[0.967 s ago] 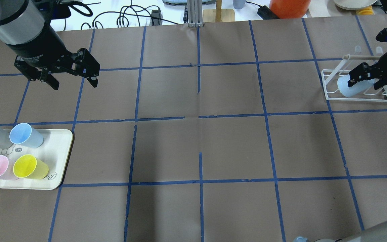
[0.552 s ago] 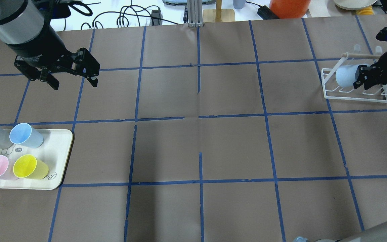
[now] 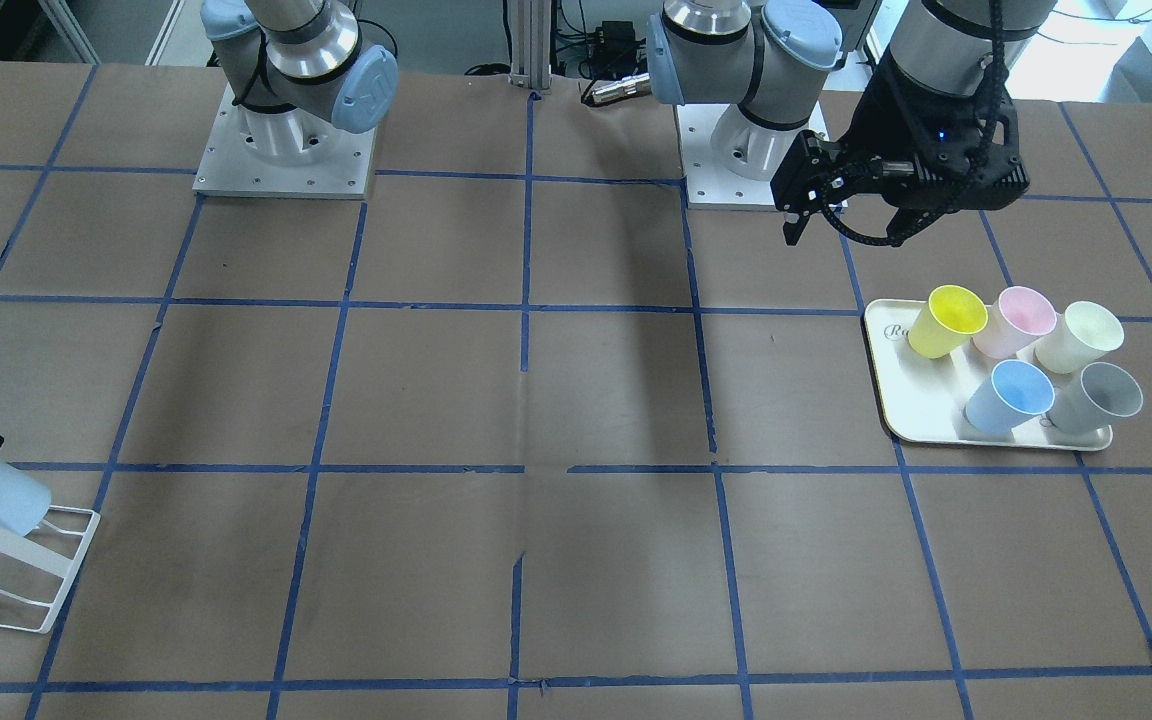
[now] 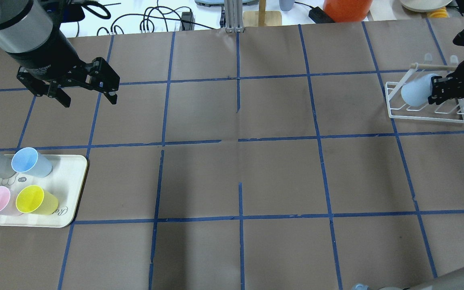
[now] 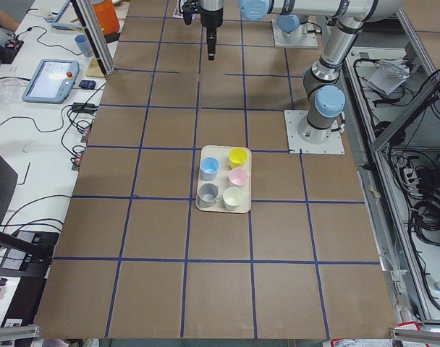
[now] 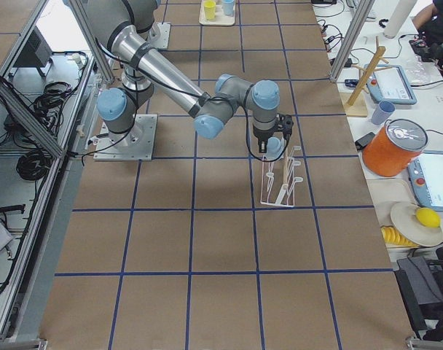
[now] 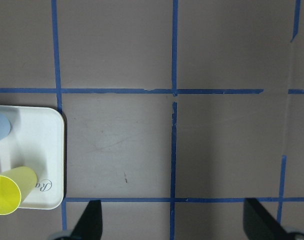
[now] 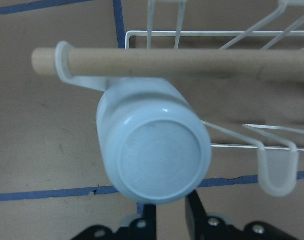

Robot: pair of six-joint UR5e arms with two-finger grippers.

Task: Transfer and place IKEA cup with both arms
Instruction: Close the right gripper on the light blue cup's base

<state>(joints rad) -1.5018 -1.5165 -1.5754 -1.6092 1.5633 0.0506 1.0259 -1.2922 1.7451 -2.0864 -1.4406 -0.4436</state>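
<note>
Placement: seat IKEA cup (image 4: 415,92) fully on far-right rack (image 4: 425,117), back off straight; hold of right gripper (image 4: 434,90) impossible to tell; left gripper (image 4: 90,101) spread.

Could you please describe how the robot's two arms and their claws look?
The left arm and right arm are silver-grey tubes with round light-blue joint caps, on square metal base plates. The left claw and right claw are black, two-fingered. A black cable runs along the left wrist, where a small blue light glows.
</note>
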